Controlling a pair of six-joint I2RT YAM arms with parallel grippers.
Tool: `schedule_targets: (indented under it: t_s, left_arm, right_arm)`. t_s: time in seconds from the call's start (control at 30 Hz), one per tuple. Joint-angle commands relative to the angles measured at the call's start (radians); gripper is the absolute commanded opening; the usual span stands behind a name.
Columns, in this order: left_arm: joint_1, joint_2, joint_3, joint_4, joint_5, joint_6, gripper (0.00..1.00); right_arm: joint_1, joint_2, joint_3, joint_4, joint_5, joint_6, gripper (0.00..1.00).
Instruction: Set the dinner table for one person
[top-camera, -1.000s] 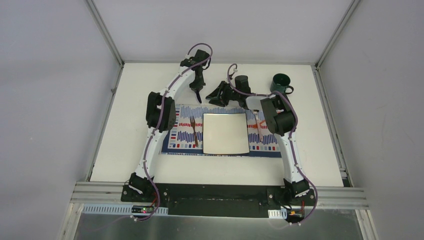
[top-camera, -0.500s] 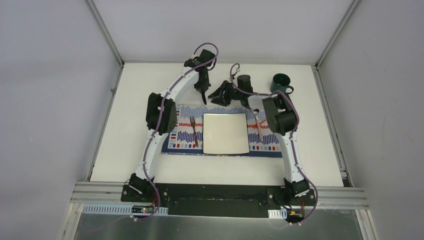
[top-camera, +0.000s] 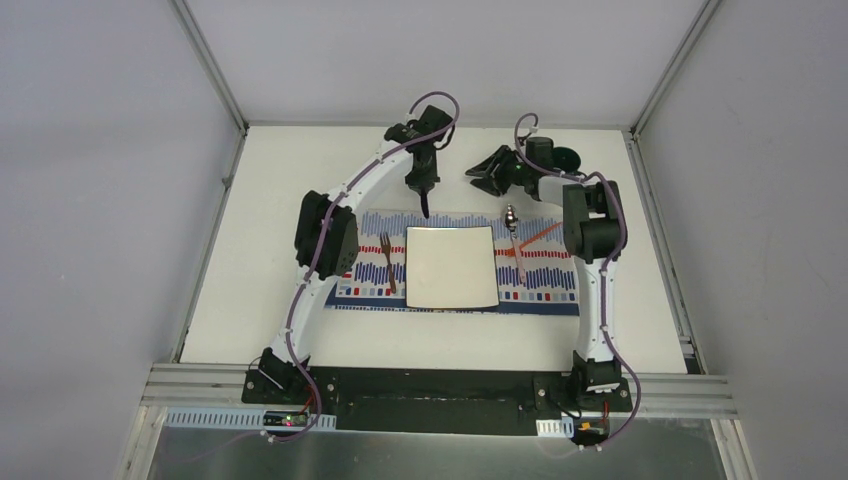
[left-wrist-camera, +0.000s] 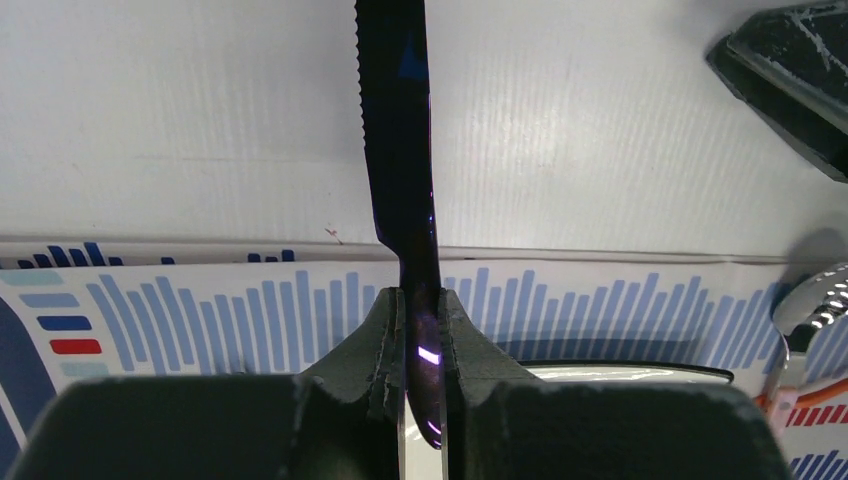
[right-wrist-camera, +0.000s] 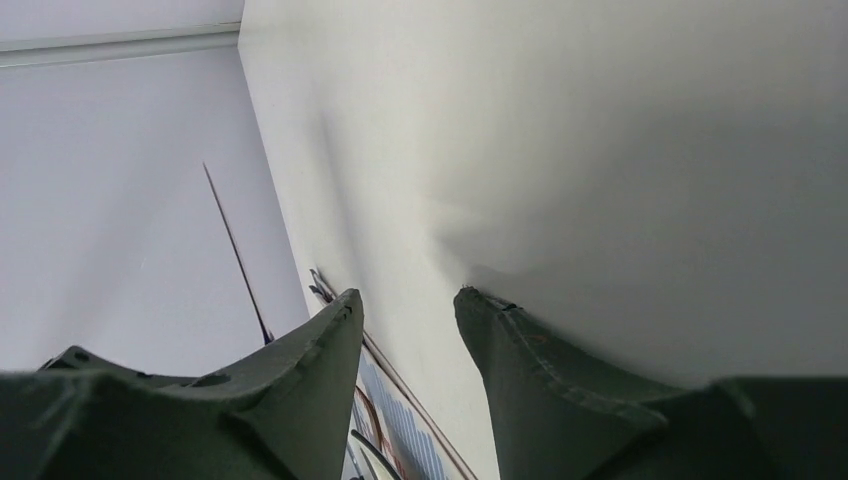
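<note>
From above, the table (top-camera: 270, 250) is filling the floor of the cell, under everything else. A striped placemat (top-camera: 360, 285) is lying across its middle. A plate (top-camera: 452, 266) is sitting at the placemat's centre, with a fork (top-camera: 388, 262) lying to its left and a spoon (top-camera: 512, 222) to its right. The left gripper (top-camera: 423, 192) is hanging over the placemat's far edge, pinching a knife (top-camera: 425, 207) that is pointing down. The right gripper (top-camera: 487, 172) is hovering over the far part of the table, near a dark mug (top-camera: 566, 158) that its own arm is partly hiding.

In the left wrist view, the fingers are pressing tight on the knife, and the serrated blade is running out ahead of them over bare table. The plate's rim and the spoon's bowl are showing low on the right, and the other gripper is showing at the top right.

In the right wrist view, the jaws are standing spread with nothing between them. Tilted table and a sliver of placemat are showing.

The grip is sitting on a thin, glossy section, so the knife could be pivoting or sliding out during a swing. The spoon is already taking up room right of the plate, so a careless descent risks knocking it or the rim. A dragging tip could shift the placemat. The two arms are working close together and could clash.
</note>
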Motion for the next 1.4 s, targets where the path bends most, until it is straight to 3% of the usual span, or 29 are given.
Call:
schedule_targets:
  t_s: [0.0, 0.47, 0.8, 1.03, 1.37]
  left_arm:
    - [-0.038, -0.108, -0.015, 0.019, -0.009, -0.026, 0.00]
    - [-0.161, -0.175, -0.113, 0.042, -0.031, -0.060, 0.00]
    - [-0.231, -0.213, -0.195, 0.086, -0.019, -0.085, 0.00]
    - [-0.287, -0.213, -0.216, 0.132, 0.012, -0.112, 0.00]
    - [-0.380, -0.184, -0.230, 0.256, 0.067, -0.174, 0.00]
  right_arm:
    - [0.011, -0.088, 0.039, -0.080, 0.032, -0.055, 0.50]
    - [0.025, -0.176, 0.111, -0.194, 0.003, -0.139, 0.50]
    - [0.020, -0.388, 0.162, -0.521, 0.218, -0.409, 0.50]
    - [0.017, -0.614, 0.116, -0.650, 0.386, -0.544, 0.50]
    - [-0.006, -0.773, -0.053, -0.646, 0.401, -0.533, 0.50]
